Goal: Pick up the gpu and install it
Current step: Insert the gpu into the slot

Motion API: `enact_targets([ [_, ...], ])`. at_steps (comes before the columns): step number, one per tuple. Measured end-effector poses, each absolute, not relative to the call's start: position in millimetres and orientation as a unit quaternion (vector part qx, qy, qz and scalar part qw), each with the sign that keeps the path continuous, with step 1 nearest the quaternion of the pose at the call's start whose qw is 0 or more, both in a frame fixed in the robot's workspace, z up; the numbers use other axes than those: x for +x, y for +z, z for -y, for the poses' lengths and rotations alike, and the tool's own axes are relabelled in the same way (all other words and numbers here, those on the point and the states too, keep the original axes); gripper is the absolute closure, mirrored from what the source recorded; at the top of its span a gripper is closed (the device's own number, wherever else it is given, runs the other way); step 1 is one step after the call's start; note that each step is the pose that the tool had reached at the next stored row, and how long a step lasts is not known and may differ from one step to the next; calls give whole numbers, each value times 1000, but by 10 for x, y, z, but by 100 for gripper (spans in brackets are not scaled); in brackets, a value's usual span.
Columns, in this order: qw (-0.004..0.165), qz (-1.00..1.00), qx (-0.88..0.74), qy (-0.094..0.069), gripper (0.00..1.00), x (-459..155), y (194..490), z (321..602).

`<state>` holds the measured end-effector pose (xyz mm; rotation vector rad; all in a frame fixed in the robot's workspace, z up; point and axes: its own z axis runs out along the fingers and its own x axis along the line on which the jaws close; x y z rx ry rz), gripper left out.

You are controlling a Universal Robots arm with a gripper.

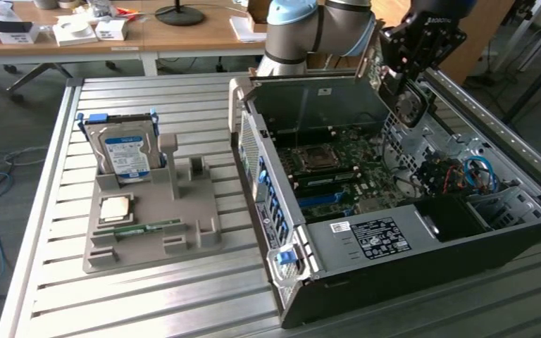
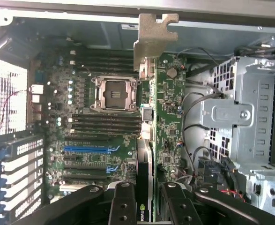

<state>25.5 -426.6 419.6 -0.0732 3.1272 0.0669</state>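
My gripper [image 1: 408, 79] hangs over the back right part of the open computer case [image 1: 365, 243], shut on the gpu [image 1: 411, 107], which points down toward the inside of the case. In the wrist view the gpu [image 2: 144, 168] shows edge-on between my two black fingers [image 2: 122, 201], with its silver bracket [image 2: 153, 35] at the far end. My gripper [image 2: 146, 199] holds it above the motherboard [image 2: 100, 117], beside the bare processor socket [image 2: 115, 93]. The card hangs apart from the board.
A grey holder [image 1: 148, 239] on the slatted metal table [image 1: 54, 211] carries a hard drive [image 1: 125, 151], a processor chip [image 1: 115, 208] and a green memory stick [image 1: 144, 229]. The case's drive cage [image 2: 242, 117] and loose cables [image 1: 473, 172] lie beside the card. Wooden desks [image 1: 158, 32] stand behind.
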Motion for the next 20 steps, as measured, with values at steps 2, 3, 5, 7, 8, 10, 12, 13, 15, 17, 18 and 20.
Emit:
enact_targets([
  [2, 6, -999, -40, 21, 74, 255, 4196, 4267],
  [3, 6, -999, -49, 21, 74, 255, 4196, 4267],
  [5, 5, -997, -68, 22, 74, 255, 4195, 4267],
  [7, 5, -996, -85, 22, 74, 255, 4194, 4267],
  [8, 5, -995, -94, 22, 74, 255, 4193, 4267],
  [10, 4, -993, -112, 22, 74, 255, 4192, 4266],
  [12, 4, -991, -130, 21, 74, 255, 4190, 4267],
  [13, 4, -990, -138, 21, 74, 255, 4189, 4267],
  [15, 3, -988, -156, 21, 74, 254, 4188, 4267],
  [17, 3, -985, -174, 21, 74, 255, 4184, 4266],
  [18, 3, -983, -183, 21, 74, 255, 4182, 4266],
  [20, 2, -979, -201, 21, 74, 254, 4178, 4266],
])
